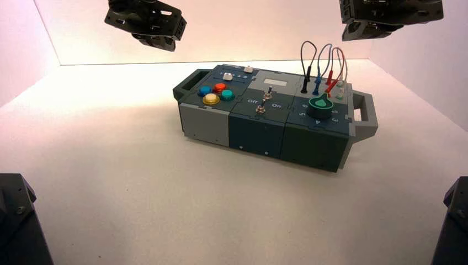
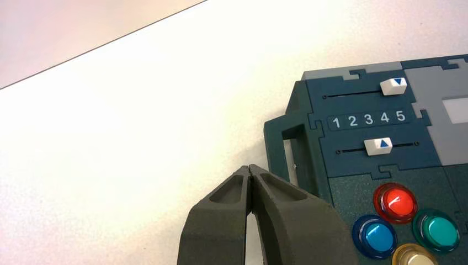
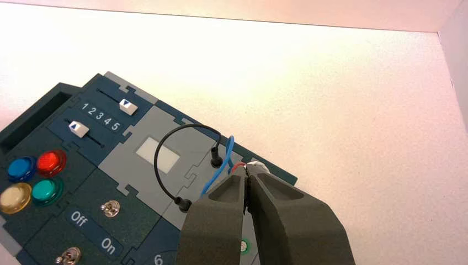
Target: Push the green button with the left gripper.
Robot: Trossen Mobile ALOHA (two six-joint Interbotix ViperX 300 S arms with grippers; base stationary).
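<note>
Green button: we found the green button [image 1: 227, 95] on the left part of the box [image 1: 256, 135], at the right of a tight cluster of four round buttons.
Its neighbours: we saw the red button [image 2: 399, 202] at the far side, the blue button [image 2: 379, 237] at the left and the yellow button [image 1: 211, 99] at the near side.
Left gripper: we had the left gripper [image 1: 171, 44] up in the air at the far left, apart from the box and the green button, its two fingers pressed together with nothing between them.
Right gripper: we saw the right gripper [image 1: 356, 34] up at the far right, its fingers pressed together too.
Sliders: beyond the buttons we made out two white sliders, the far slider [image 2: 393, 86] by the 5 and the near slider [image 2: 378, 146] by the 3.
Middle: we noted a pale window [image 1: 275, 82] on the far side and two metal switches [image 1: 267, 95], with "Off" and "On" lettered beside them.
Right part: we saw the black knob [image 1: 319, 107] with its green pointer on the near side, and black, blue, red and white wires [image 1: 343, 56] arching up farther back.
Ends: we counted one handle on the left [image 1: 191, 83] and one on the right [image 1: 368, 118].
</note>
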